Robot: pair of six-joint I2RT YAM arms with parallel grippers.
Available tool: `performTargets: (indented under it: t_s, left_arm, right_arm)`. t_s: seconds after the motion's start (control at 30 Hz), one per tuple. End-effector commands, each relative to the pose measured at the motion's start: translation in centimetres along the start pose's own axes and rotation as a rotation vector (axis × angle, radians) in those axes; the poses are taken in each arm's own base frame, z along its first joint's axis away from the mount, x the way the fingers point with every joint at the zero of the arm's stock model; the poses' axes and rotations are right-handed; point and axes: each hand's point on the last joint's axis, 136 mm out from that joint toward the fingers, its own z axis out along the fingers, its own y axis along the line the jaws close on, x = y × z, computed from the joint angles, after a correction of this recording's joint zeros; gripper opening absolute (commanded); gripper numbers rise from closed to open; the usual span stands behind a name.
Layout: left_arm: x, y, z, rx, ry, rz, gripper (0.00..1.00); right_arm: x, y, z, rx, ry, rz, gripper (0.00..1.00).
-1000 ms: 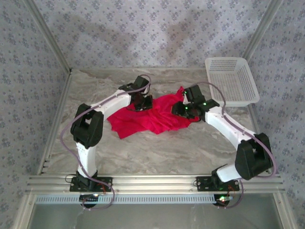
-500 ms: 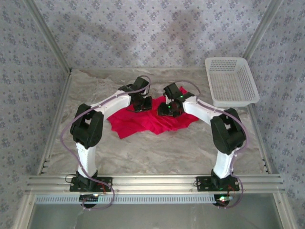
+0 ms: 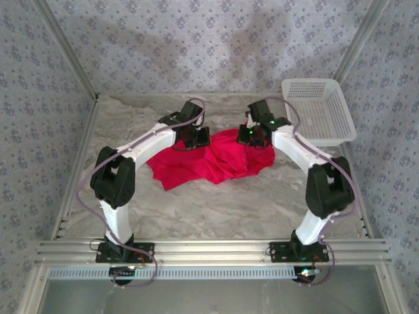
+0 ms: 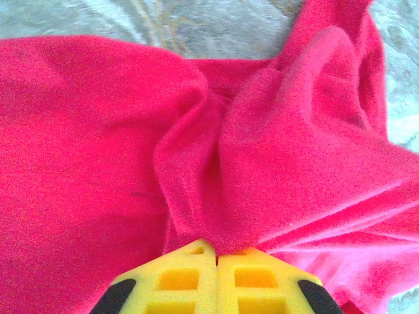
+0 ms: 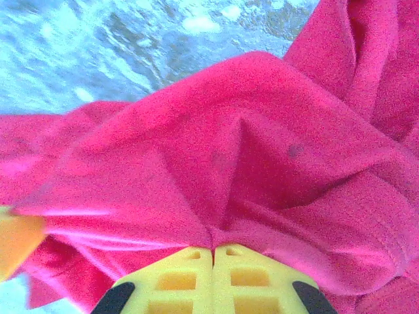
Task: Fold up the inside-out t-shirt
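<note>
The inside-out t-shirt (image 3: 209,163) is a bright red cloth lying crumpled in the middle of the table. My left gripper (image 3: 194,139) sits near the middle of its back part, its yellow fingers pressed together on a pinch of red cloth (image 4: 222,222). My right gripper (image 3: 254,135) is at the shirt's back part, right of the middle, also shut, with a fold of the cloth (image 5: 222,216) caught between its yellow fingers. From each pinch the cloth (image 5: 262,131) rises in taut creases. I see no white tag.
A white slatted basket (image 3: 317,111) stands at the far right corner of the marbled table (image 3: 216,209). Patterned walls and metal frame posts close in the table on three sides. Bare tabletop lies in front of the shirt.
My right arm swung from the shirt's right side toward the middle, then partway back to the right and toward the shirt's back, and its gripper shut on the cloth. The left gripper kept its place.
</note>
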Motion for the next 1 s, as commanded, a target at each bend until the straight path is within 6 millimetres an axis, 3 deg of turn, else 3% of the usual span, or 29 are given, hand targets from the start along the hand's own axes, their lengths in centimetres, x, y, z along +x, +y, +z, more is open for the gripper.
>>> performTargets:
  t_s: [0.0, 0.13, 0.17, 0.3, 0.43, 0.63, 0.73, 0.87, 0.97]
  left_arm:
    - [-0.3, -2.1, -1.7, 0.059, -0.039, 0.05, 0.13]
    - [0.3, -3.9, -1.7, 0.11, -0.042, 0.099, 0.36]
    - [0.7, -4.5, -1.7, 0.128, -0.038, 0.114, 0.39]
    - [2.3, -6.4, -1.0, 0.191, -0.003, 0.175, 0.41]
    - [4.6, -7.8, 0.0, 0.248, 0.043, 0.243, 0.36]
    - [6.7, -6.7, 2.7, 0.202, 0.103, 0.285, 0.38]
    - [6.5, -5.2, 4.1, 0.125, 0.102, 0.296, 0.47]
    - [5.8, -4.9, 5.5, 0.092, 0.095, 0.306, 0.6]
    - [5.4, -5.0, 6.6, 0.084, 0.097, 0.302, 0.63]
  right_arm:
    - [1.1, 0.2, -0.6, -0.135, 0.039, 0.116, 0.0]
    - [1.2, 0.4, -0.5, -0.178, 0.046, 0.128, 0.0]
    - [2.4, -0.3, 0.1, -0.164, 0.076, 0.139, 0.0]
    - [2.5, -0.8, 0.2, -0.162, 0.082, 0.162, 0.0]
    - [2.1, -1.3, 0.1, -0.154, 0.077, 0.184, 0.0]
    - [1.5, -1.3, -0.2, -0.167, 0.071, 0.193, 0.0]
    - [1.4, -1.1, -0.4, -0.174, 0.07, 0.194, 0.0]
    - [1.6, -1.0, -0.6, -0.173, 0.075, 0.191, 0.0]
    - [1.6, -0.9, -0.7, -0.174, 0.074, 0.19, 0.0]
